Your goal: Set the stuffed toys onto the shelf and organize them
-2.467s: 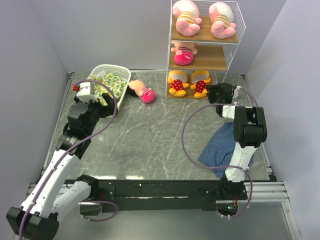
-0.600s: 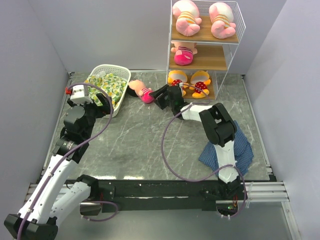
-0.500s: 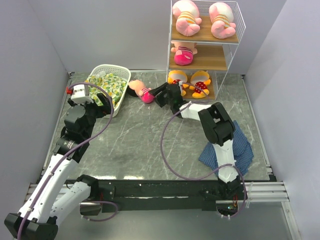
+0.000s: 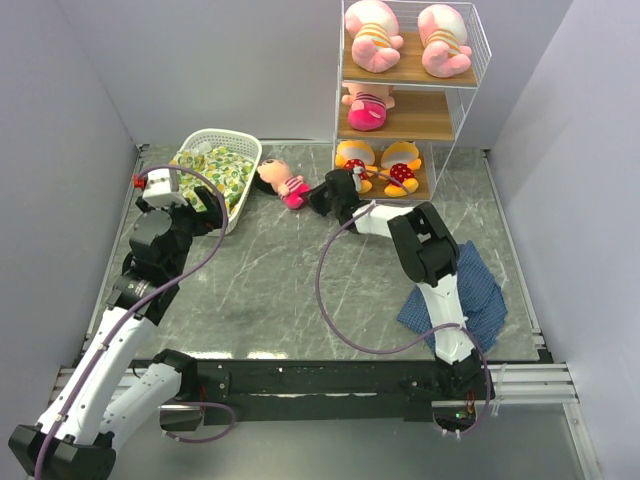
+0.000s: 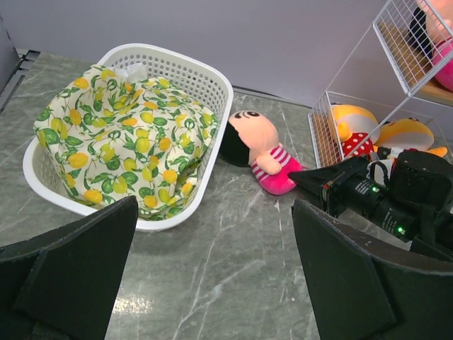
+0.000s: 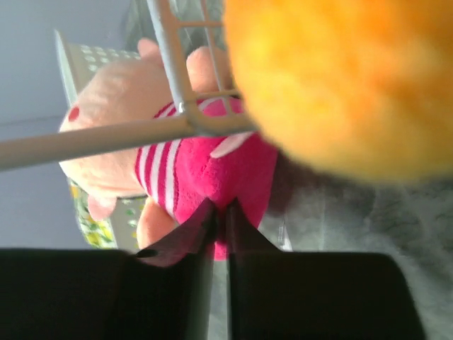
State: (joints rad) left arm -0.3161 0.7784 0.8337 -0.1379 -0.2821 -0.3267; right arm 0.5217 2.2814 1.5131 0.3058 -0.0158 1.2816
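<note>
A pink-clad doll (image 4: 283,182) lies on the table between the basket and the shelf (image 4: 440,120). My right gripper (image 4: 318,193) is shut on its pink dress; in the right wrist view the two fingertips (image 6: 219,212) pinch the fabric of the doll (image 6: 205,163) beside a blurred orange bear (image 6: 340,78). Two piglets (image 4: 373,35) lie on the top board, another doll (image 4: 367,108) on the middle one, two bears (image 4: 355,165) on the bottom. My left gripper (image 5: 214,212) hangs open over bare table, short of the doll (image 5: 262,145).
A white lattice basket (image 4: 240,150) holding a green-yellow patterned cloth (image 4: 215,170) stands at the back left. A blue plaid cloth (image 4: 480,295) lies under the right arm. A shelf wire (image 6: 170,57) crosses right above the held doll.
The right arm swung left from the shelf front to the doll, and its jaws have now closed on the doll's pink dress. The left arm is still.
</note>
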